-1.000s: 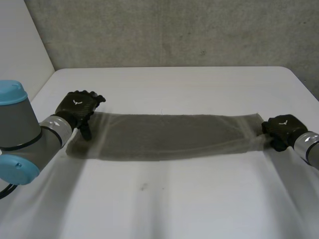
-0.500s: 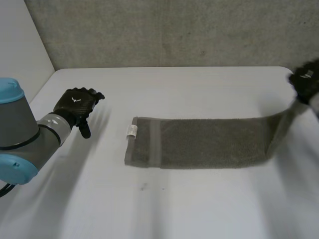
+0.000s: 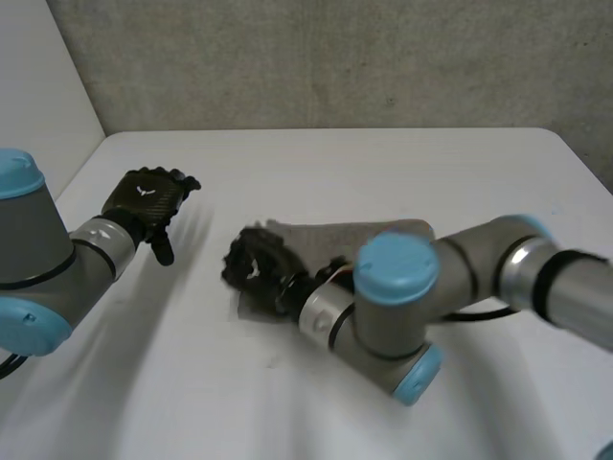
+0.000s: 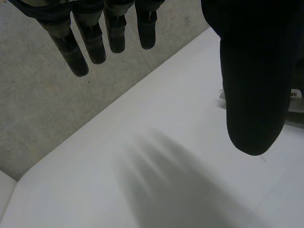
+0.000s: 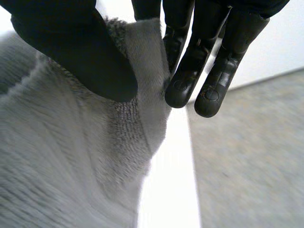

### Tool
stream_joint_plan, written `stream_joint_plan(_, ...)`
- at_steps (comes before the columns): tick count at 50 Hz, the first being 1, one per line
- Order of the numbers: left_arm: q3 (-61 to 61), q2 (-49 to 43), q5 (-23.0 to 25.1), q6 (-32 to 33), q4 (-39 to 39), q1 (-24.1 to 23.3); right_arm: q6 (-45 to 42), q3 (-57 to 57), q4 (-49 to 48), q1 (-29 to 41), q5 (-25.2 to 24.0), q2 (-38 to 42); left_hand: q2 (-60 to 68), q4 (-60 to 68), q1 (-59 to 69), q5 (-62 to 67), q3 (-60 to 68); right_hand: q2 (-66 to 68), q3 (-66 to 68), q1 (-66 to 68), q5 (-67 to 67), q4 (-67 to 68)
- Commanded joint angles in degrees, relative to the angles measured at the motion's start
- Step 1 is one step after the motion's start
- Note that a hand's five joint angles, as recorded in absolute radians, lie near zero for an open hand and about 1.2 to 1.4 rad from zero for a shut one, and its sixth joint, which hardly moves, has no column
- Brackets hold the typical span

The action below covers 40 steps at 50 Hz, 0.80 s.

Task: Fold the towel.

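Note:
The grey towel (image 3: 335,235) lies across the middle of the white table (image 3: 335,163), doubled over on itself. My right arm reaches across it, with my right hand (image 3: 254,268) over the towel's left end. In the right wrist view, that hand (image 5: 71,42) pinches a towel (image 5: 61,156) edge between its thumb and fingers (image 5: 190,71). My left hand (image 3: 146,203) rests to the left of the towel, apart from it. Its fingers (image 4: 85,42) are straight and hold nothing. The towel's white label (image 4: 294,94) peeks out beside the left thumb.
A grey wall (image 3: 335,57) runs behind the table's far edge. My right arm's big joint (image 3: 393,307) hangs over the towel's middle and hides much of it. Bare table lies in front of and behind the towel.
My right hand has swung the towel's right end from the far right across to the left, over the left end. The left hand has stayed put, off the towel.

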Motion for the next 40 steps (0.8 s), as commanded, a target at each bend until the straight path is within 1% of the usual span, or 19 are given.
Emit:
stream_joint_plan(1,-0.22,-0.02,0.0,0.02,0.34,-0.47,0.62,0.12,0.48,2.17,0.6,2.84,1.13,1.11,0.85,1.15,0.85,-7.46,-8.42,5.34,-7.06,-8.8)
stream_joint_plan(2,-0.22,-0.02,0.0,0.02,0.34,-0.48,0.63,0.13,0.48,2.17,0.61,2.83,1.13,1.11,0.85,1.15,0.85,-7.67,-8.62,5.14,-7.26,-9.0)
stream_joint_plan(3,-0.31,-0.11,0.0,0.02,0.52,-0.65,0.98,0.3,0.65,2.0,1.13,1.79,1.13,1.11,0.85,1.15,0.85,-33.81,-34.77,-21.01,-33.41,-35.15)
stream_joint_plan(4,-0.31,-0.11,0.0,-0.06,0.61,-0.91,1.67,1.0,0.83,1.91,1.39,-0.4,1.13,1.11,0.85,1.15,0.85,-53.89,-54.85,-41.09,-53.49,-55.23)
stream_joint_plan(6,-0.31,-0.11,0.0,-0.06,0.61,-1.18,3.33,1.7,1.09,1.12,1.75,-2.94,1.13,1.11,0.85,1.15,0.85,-57.04,-57.99,-44.23,-56.63,-58.37)
stream_joint_plan(10,-0.13,0.06,0.0,-0.33,0.69,-2.06,10.21,4.17,1.62,-3.89,2.72,-8.33,1.13,1.11,0.85,1.15,0.85,-57.04,-57.99,-44.23,-56.63,-58.37)
stream_joint_plan(13,1.18,0.59,0.0,-3.56,0.87,-4.16,26.24,8.55,3.45,-10.29,3.94,-16.39,1.46,1.45,1.18,1.48,1.19,-57.04,-57.99,-44.23,-56.63,-58.37)
stream_joint_plan(14,1.19,0.59,0.0,-3.58,0.87,-4.17,26.29,8.56,3.47,-10.31,3.95,-16.42,1.47,1.45,1.19,1.49,1.19,-57.04,-57.99,-44.23,-56.63,-58.37)
stream_joint_plan(16,2.07,0.59,0.0,-5.25,0.87,-5.05,33.99,11.28,8.01,-14.68,4.3,-18.96,1.8,1.78,1.52,1.82,1.53,-57.04,-57.99,-44.23,-56.63,-58.37)
stream_joint_plan(18,3.99,0.24,-0.26,-8.57,0.78,-7.06,36.29,12.59,10.73,-17.05,4.04,-19.4,2.14,2.12,1.86,2.16,1.86,-57.04,-57.99,-44.23,-56.63,-58.37)
stream_joint_plan(21,5.57,-0.9,-0.61,-10.34,0.87,-9.17,37.1,16.19,15.75,-20.58,3.25,-19.84,2.47,2.46,2.19,2.49,2.2,-57.04,-57.99,-44.23,-56.63,-58.37)
stream_joint_plan(26,7.25,-4.51,-0.97,-10.44,0.87,-11.46,35.53,21.82,17.88,-25.33,3.33,-20.72,2.81,2.79,2.53,2.83,2.54,-57.04,-57.99,-44.23,-56.63,-58.37)
stream_joint_plan(28,9.88,-9.41,-3.23,-10.44,0.78,-15.57,34.47,23.51,17.79,-26.48,3.42,-20.99,2.98,2.96,2.7,3.0,2.71,-57.04,-57.99,-44.23,-56.63,-58.37)
stream_joint_plan(30,10.5,-11.0,-5.08,-10.35,0.78,-16.64,33.23,24.91,17.62,-27.45,3.42,-20.99,2.98,2.96,2.7,3.0,2.71,-55.78,-56.73,-42.97,-55.37,-57.11)
stream_joint_plan(31,11.11,-12.58,-7.1,-10.26,0.78,-17.17,32.28,26.22,17.01,-28.49,3.51,-20.99,2.81,2.79,2.53,2.83,2.54,-51.28,-52.24,-38.48,-50.87,-52.62)
stream_joint_plan(36,11.73,-16.45,-10.63,-10.17,0.34,-17.97,29.89,29.66,13.31,-30.26,3.33,-20.81,2.64,2.63,2.36,2.66,2.37,-44.84,-45.8,-32.04,-44.44,-46.18)
stream_joint_plan(38,11.56,-17.08,-10.9,-10.17,0.34,-18.41,27.71,31.58,9.29,-30.26,3.42,-20.29,2.64,2.63,2.36,2.66,2.37,-35.64,-36.6,-22.84,-35.23,-36.98)
stream_joint_plan(39,11.38,-17.34,-10.9,-10.17,0.34,-18.75,27.7,31.59,9.27,-30.26,3.42,-20.28,2.64,2.63,2.36,2.66,2.37,-35.59,-36.55,-22.79,-35.19,-36.93)
stream_joint_plan(40,11.21,-17.51,-10.98,-10.17,0.34,-19.28,26.04,32.46,7.18,-30.26,3.68,-20.11,2.64,2.63,2.36,2.66,2.37,-26.6,-27.55,-13.79,-26.19,-27.93)
